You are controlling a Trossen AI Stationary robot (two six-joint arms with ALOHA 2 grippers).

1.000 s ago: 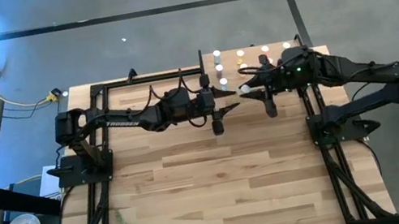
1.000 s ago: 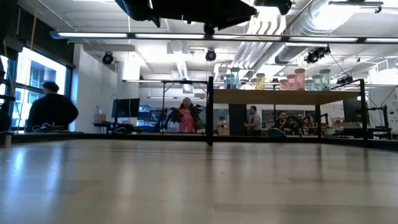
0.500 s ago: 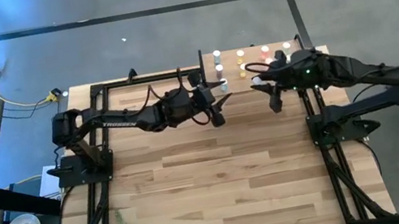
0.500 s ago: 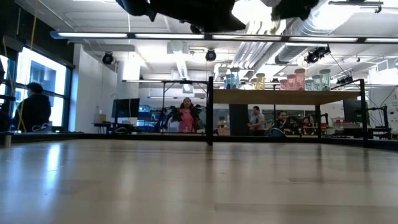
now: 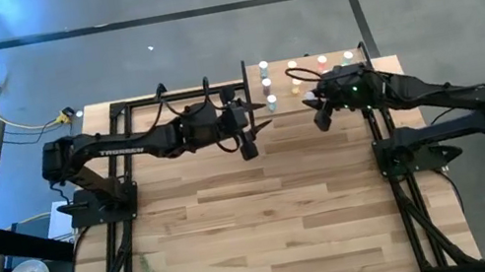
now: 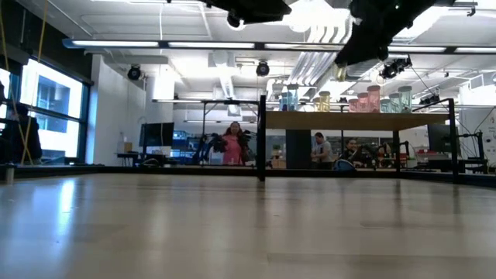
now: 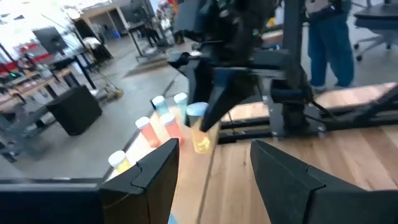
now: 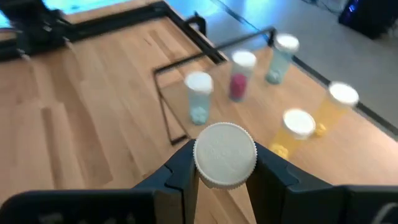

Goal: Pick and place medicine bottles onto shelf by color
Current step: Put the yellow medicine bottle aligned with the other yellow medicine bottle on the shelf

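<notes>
My right end effector [image 8: 225, 163] clamps a light, slick bottle [image 8: 224, 155] under its cap, above the shelf [image 8: 348, 155].

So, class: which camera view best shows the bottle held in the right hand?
The right wrist view: the bottle's white cap fills the gap between the right hand's fingers. The high view shows only a small white cap at that arm's fingertips; the left wrist view shows the bottle from farther off, and the low view shows dark shapes.
</notes>
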